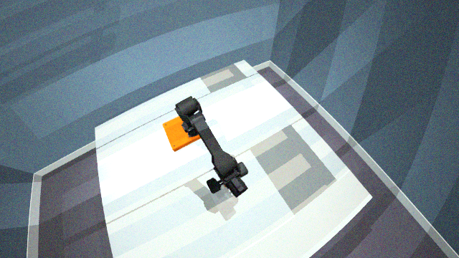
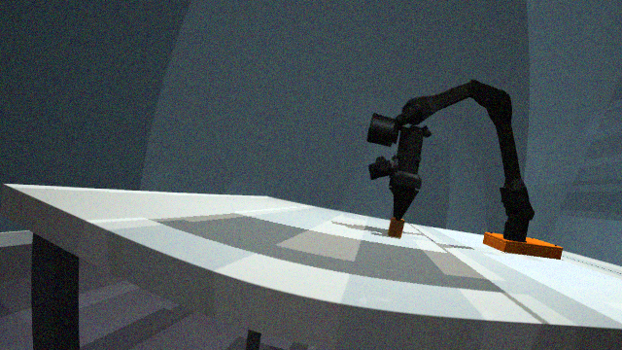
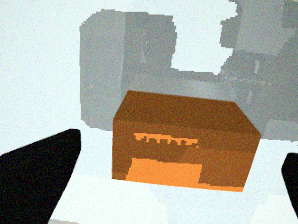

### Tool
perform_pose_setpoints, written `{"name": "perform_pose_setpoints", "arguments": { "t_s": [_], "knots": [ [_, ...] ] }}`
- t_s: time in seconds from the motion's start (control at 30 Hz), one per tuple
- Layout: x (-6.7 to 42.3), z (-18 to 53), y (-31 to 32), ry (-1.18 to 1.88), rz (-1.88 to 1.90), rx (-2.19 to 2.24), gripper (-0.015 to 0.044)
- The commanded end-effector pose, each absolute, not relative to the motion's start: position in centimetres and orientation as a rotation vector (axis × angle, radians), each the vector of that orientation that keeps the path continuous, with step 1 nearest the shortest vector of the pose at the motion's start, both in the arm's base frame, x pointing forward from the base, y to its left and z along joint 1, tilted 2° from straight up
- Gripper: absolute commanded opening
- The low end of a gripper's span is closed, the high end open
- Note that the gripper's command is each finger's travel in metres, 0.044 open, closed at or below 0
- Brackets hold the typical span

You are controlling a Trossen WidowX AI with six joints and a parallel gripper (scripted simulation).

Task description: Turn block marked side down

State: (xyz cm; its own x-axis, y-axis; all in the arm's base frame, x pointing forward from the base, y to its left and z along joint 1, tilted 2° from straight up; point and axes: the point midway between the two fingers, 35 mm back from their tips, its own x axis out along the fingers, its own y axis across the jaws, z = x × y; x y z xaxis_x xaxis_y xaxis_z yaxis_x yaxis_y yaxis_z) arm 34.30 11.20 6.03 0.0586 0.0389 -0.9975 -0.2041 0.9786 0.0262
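The orange block [image 2: 396, 227] [image 3: 182, 152] stands on the table [image 2: 204, 199]. In the wrist view two of its faces show, mostly in brown shadow with brighter orange patches; I cannot make out which side is marked. In the top view the arm hides nearly all of it. My gripper [image 2: 397, 219] [image 3: 184, 151] is open and points down, directly above the block, with the tips at about its top edge in the exterior view. In the wrist view one finger is on each side of the block, with a gap on both sides.
The arm's orange base plate [image 1: 176, 137] [image 2: 539, 248] lies on the table, well behind the block. The arm arches from it to the gripper. Grey and beige patches and the arm's shadow fall across the white table top.
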Motion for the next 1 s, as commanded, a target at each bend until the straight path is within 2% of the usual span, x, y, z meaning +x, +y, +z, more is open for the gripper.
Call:
{"name": "perform_pose_setpoints", "arguments": {
  "t_s": [0.0,0.17,0.37,0.97],
  "knots": [
    [34.08,4.99,11.21,1.515,0.186,-0.133,0.0440],
    [34.08,4.42,11.23,1.515,0.186,-0.133,0.0440],
    [34.08,4.42,11.23,1.515,0.186,-0.133,0.0282],
    [34.08,4.42,11.23,1.515,0.186,-0.133,0.0163]
  ]
}}
